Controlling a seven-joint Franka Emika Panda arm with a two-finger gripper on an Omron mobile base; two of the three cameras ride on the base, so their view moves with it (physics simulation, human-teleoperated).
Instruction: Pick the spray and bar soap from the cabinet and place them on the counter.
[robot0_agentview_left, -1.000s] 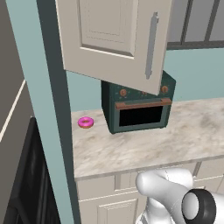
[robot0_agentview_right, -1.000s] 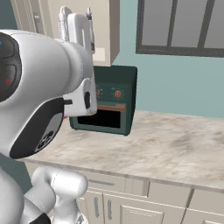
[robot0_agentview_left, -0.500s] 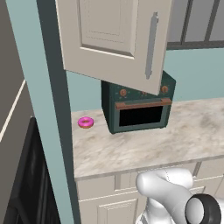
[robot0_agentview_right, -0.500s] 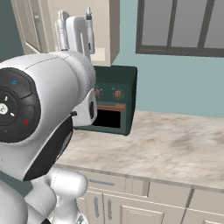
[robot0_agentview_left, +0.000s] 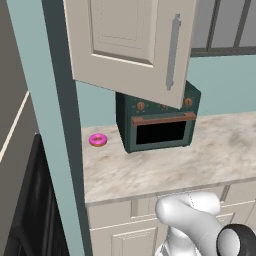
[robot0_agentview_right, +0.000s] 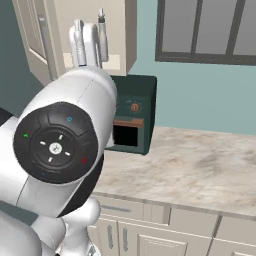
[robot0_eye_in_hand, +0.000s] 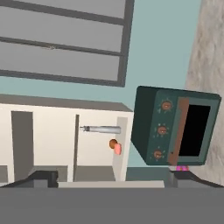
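In the hand view, which is rolled on its side, the cream cabinet (robot0_eye_in_hand: 52, 131) stands open. On its shelf the slim grey spray (robot0_eye_in_hand: 103, 129) stands upright. The small salmon-pink bar soap (robot0_eye_in_hand: 118, 149) lies beside it, next to a small orange-brown ball (robot0_eye_in_hand: 113, 143). My gripper (robot0_eye_in_hand: 113, 178) is open with nothing between its fingers, and it is still some way in front of the cabinet. The cabinet door (robot0_agentview_left: 132, 42) hangs open over the beige marbled counter (robot0_agentview_left: 165, 167).
A dark-green oven (robot0_agentview_left: 157, 125) sits on the counter below the cabinet, with a pink ring donut (robot0_agentview_left: 98, 140) to its left. A teal wall post (robot0_agentview_left: 60, 125) bounds the counter's left end. A window (robot0_agentview_right: 207, 30) is on the wall to the right. My arm's wrist (robot0_agentview_right: 60, 150) looms in the right base view.
My arm's wrist has swung toward the middle of the right base view and looms larger. The cabinet, the oven and the donut have not moved.
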